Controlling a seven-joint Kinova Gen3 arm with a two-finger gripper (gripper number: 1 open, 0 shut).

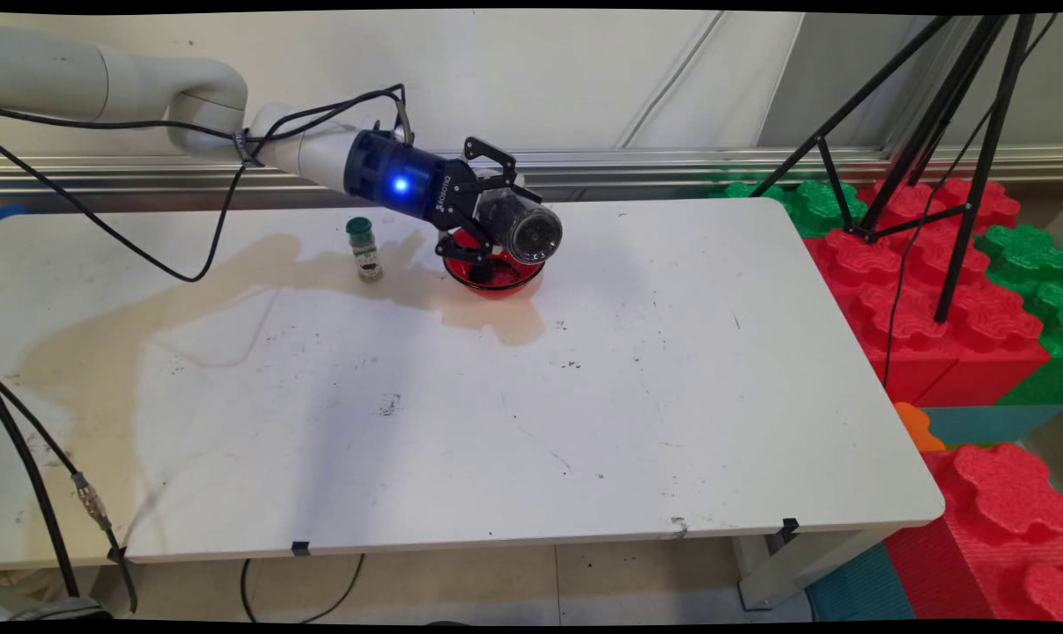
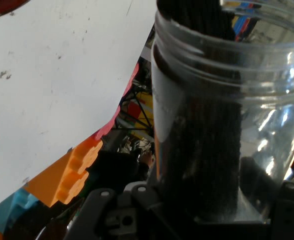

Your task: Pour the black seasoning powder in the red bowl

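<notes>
Gripper [image 1: 506,214] is clamped on a clear plastic jar [image 1: 520,231], one finger on each side of its body. The jar is held tipped well over toward horizontal, base facing the camera and slightly down in the main view. In the hand view the jar [image 2: 227,125] fills most of the frame: threaded neck rim visible, dark material lying along the inside, and a label strip on the side. Contents cannot be identified.

Directly beneath the jar, on the counter [image 1: 496,423], sits a red bowl [image 1: 493,273] with something dark inside. The jar's base hangs above the bowl's right half, apart from it. Whether anything is falling from jar to bowl cannot be told.

Just left of the bowl stands a small spice bottle [image 1: 365,250], upright, green cap, dark contents in its lower part. It is near the bowl, not touching.

The counter is white and scuffed, with small dark specks scattered across the middle. A black cable [image 1: 99,220] loops down from the arm over the counter's left part.

Off the counter's right edge: red and green foam blocks [image 1: 936,299] stacked on the floor, and a black tripod [image 1: 945,132] standing on them. An orange block [image 2: 79,172] shows past the counter edge in the hand view.
</notes>
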